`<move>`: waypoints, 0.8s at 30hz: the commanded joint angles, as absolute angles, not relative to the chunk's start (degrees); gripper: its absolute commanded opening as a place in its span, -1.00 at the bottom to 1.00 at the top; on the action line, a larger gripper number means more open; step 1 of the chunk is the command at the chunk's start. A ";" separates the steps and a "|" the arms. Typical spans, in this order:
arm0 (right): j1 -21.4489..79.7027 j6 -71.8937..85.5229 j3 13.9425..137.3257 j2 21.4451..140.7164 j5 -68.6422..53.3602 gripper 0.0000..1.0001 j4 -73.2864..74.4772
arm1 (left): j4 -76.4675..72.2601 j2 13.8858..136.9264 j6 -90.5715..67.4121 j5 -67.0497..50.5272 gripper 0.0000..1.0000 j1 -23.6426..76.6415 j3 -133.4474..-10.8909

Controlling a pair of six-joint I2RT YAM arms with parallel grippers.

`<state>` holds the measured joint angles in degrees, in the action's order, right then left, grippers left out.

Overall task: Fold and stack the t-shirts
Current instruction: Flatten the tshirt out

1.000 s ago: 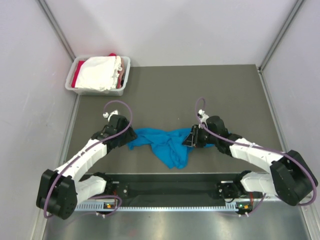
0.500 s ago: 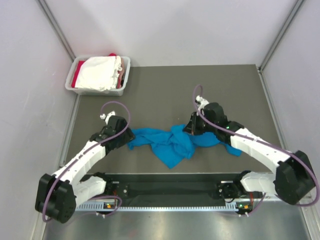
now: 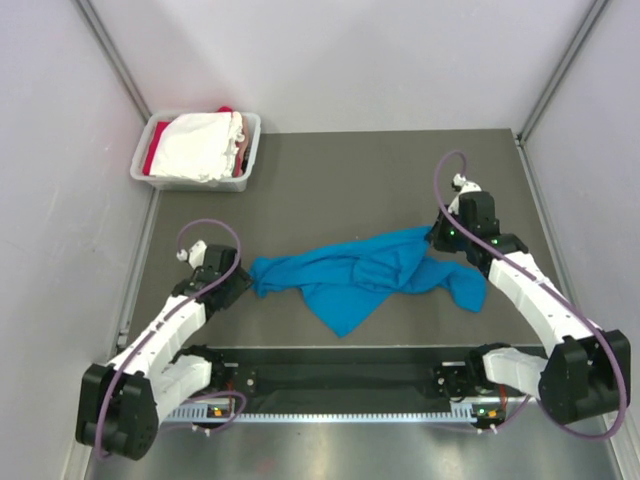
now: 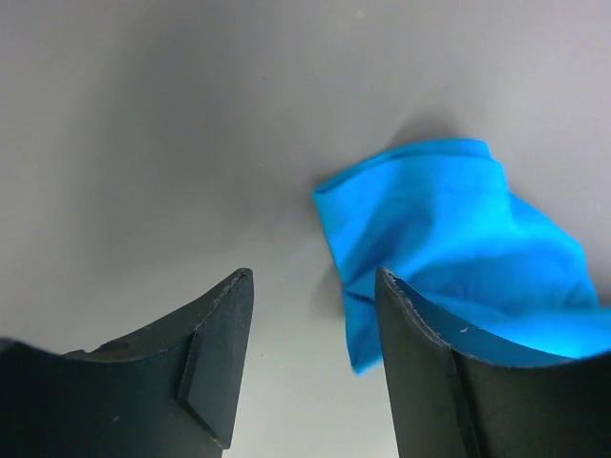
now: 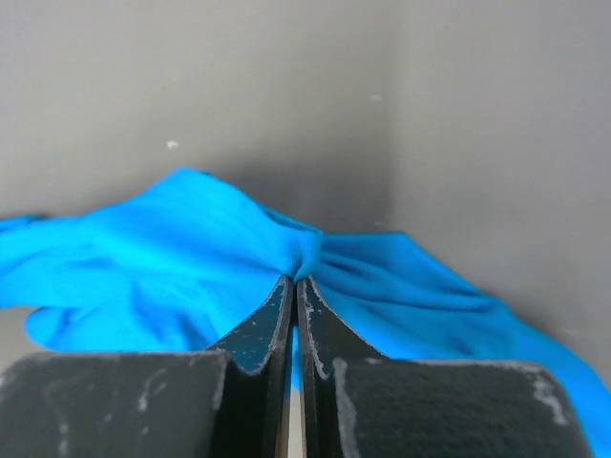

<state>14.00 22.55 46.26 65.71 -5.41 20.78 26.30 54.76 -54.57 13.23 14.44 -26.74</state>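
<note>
The blue t-shirt (image 3: 360, 275) lies crumpled and stretched across the middle of the grey table. My right gripper (image 3: 437, 236) is shut on a pinch of its cloth at the shirt's right end; the right wrist view shows the blue t-shirt (image 5: 191, 258) bunched between the closed jaws of the right gripper (image 5: 296, 283). My left gripper (image 3: 240, 283) is open and empty, just left of the shirt's left end. In the left wrist view, the blue t-shirt (image 4: 449, 229) has a corner beside the right finger of the left gripper (image 4: 312, 277). White t-shirts (image 3: 200, 145) and a red one (image 3: 152, 155) lie in the tub.
The pale grey plastic tub (image 3: 195, 182) stands at the table's back left corner. White walls close in the left, back and right sides. A black and metal rail (image 3: 340, 385) with the arm bases runs along the near edge.
My right gripper has pulled the shirt's right end far to the right and back, stretching the cloth out. My left gripper has let go of the left end and drawn back to the left.
</note>
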 commanded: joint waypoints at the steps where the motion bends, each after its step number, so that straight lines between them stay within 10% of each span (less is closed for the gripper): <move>1: 8.72 19.69 44.83 63.02 -2.63 -1.00 22.85 | 19.00 56.77 -59.06 12.74 0.16 13.27 -24.97; 24: 7.29 19.86 42.72 61.70 -9.84 -1.00 21.01 | 7.47 64.95 -63.46 13.54 -0.23 10.55 -20.39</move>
<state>7.68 20.56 42.63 63.07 -9.54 22.28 8.95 63.94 -63.33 14.52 10.92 -22.50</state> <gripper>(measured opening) 0.009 0.414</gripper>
